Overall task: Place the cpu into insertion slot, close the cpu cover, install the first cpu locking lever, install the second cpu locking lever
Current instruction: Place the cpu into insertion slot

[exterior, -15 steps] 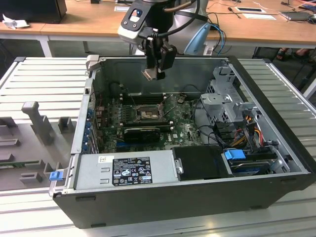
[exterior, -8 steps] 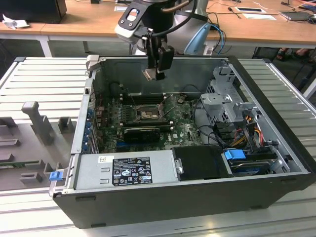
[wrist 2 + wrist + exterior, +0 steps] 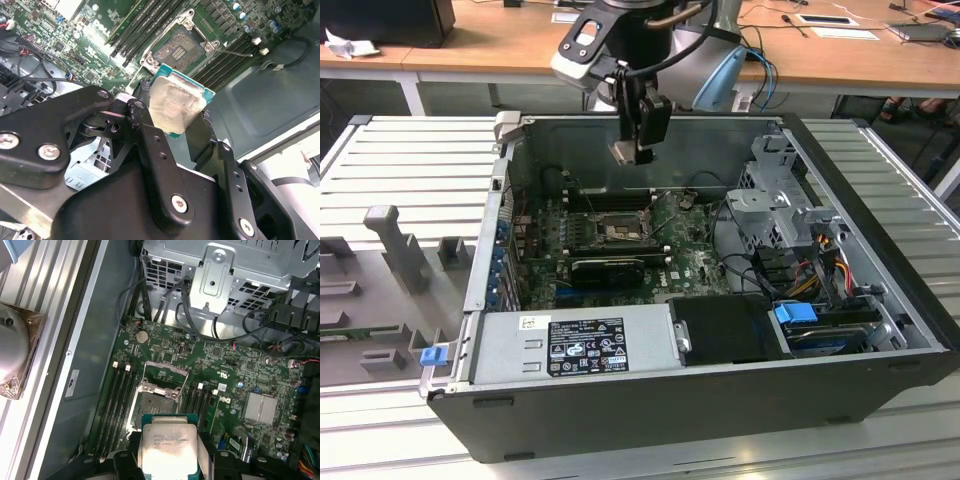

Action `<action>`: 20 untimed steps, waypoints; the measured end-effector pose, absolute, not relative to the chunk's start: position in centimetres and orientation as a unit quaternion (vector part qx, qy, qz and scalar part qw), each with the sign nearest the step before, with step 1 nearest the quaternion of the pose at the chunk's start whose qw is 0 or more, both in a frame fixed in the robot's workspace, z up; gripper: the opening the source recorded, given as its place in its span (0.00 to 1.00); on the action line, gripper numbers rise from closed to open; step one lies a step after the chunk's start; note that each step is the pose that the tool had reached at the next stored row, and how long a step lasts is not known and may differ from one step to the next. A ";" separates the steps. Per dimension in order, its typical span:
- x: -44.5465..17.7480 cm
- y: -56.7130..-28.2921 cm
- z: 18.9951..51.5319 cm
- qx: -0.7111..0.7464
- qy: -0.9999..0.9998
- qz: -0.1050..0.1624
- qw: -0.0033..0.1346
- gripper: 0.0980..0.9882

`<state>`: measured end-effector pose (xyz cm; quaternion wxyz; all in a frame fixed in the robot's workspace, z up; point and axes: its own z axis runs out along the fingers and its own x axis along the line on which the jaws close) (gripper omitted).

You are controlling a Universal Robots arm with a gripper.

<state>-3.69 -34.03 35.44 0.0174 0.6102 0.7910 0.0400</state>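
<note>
Matte black hand (image 3: 172, 117) pinching the flat, square, dull-silver cpu (image 3: 176, 106) above the silver-framed insertion slot (image 3: 178, 50)

Silver-topped cpu (image 3: 176, 106) (green-edged) aloft, well above the empty insertion slot (image 3: 180, 49)

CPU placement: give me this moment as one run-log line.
gripper: shut on cpu | position: held above motherboard, clear of it | insertion slot: empty, contacts exposed | cpu: not yet seated
</note>
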 end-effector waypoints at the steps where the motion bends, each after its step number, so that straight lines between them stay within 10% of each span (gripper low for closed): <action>1: -3.7 -34.0 35.3 0.610 0.791 0.040 0.017 0.48; 20: -3.7 -34.0 33.4 0.610 0.791 0.041 0.017 0.48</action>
